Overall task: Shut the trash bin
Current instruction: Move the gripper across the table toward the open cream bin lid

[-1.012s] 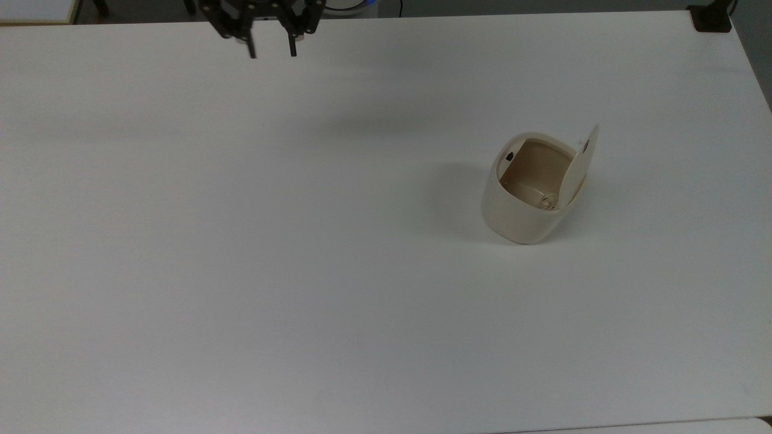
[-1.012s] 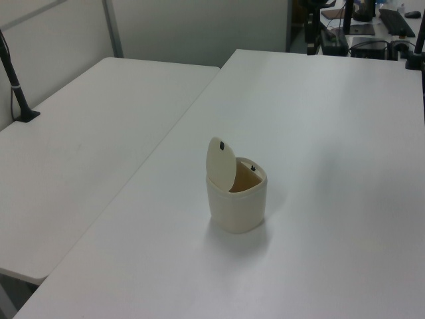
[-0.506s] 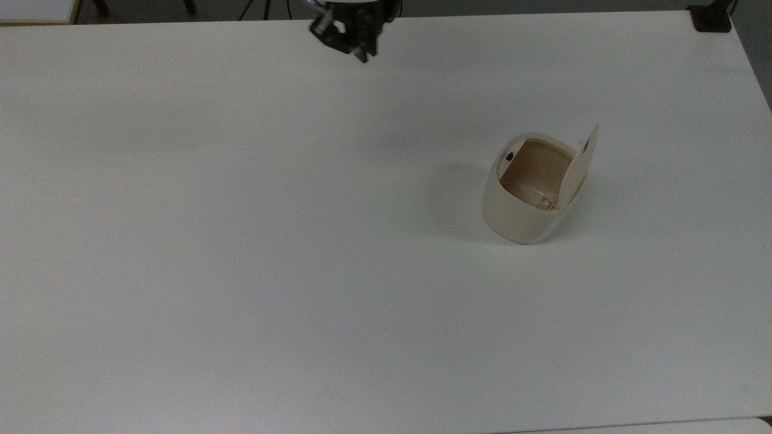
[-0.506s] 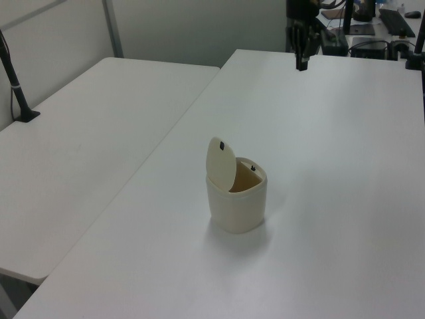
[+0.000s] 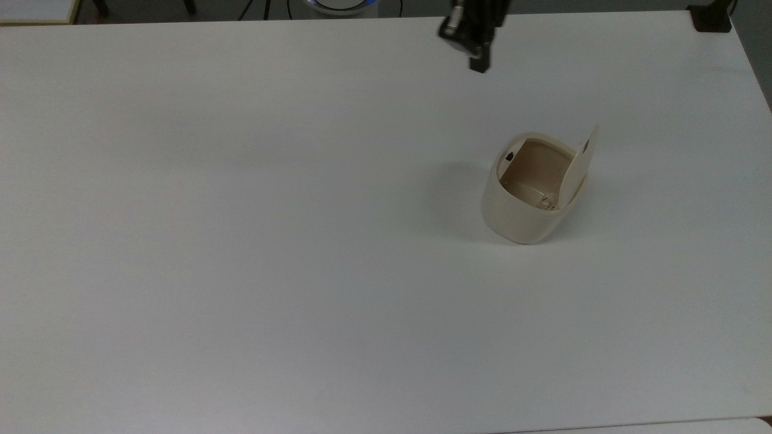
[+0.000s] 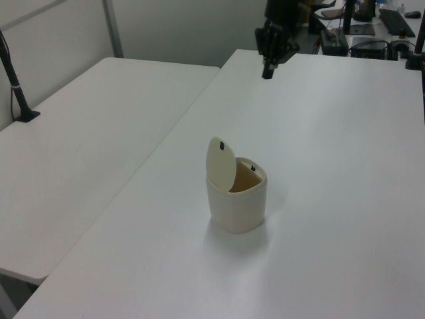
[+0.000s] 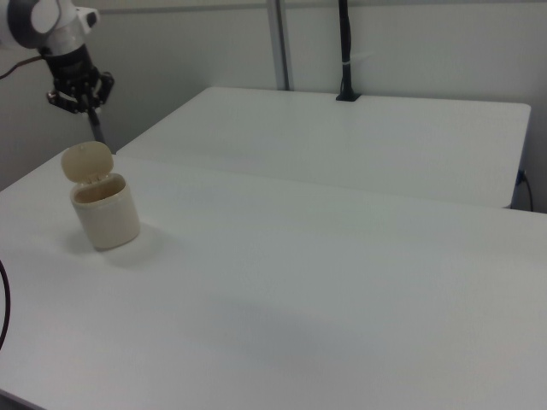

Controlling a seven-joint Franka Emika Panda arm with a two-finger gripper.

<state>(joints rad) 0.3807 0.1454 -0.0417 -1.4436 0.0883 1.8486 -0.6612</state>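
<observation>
I have the gripper (image 5: 479, 63) up at the far edge of the white table (image 5: 241, 241) in the top view, hanging clear above the surface with nothing in its hold; its fingers are seen edge-on, so I cannot tell how far apart they stand. The trash bin (image 5: 523, 208) sits well apart from it, nearer to me and a little to the top view's right, alone on bare tabletop. Its lid (image 5: 581, 163) stands nearly upright on the top view's right side of the rim, leaving the mouth open toward the top view's left, with the small black button (image 5: 509, 157) on the opposite rim. In the left view the gripper (image 6: 267, 69) is far beyond the bin (image 6: 238, 206). I judge the move must come down behind the lid's outer face and push it leftward in the top view. A second white table (image 6: 86, 146) adjoins, against a pale partition wall (image 7: 410, 43).
</observation>
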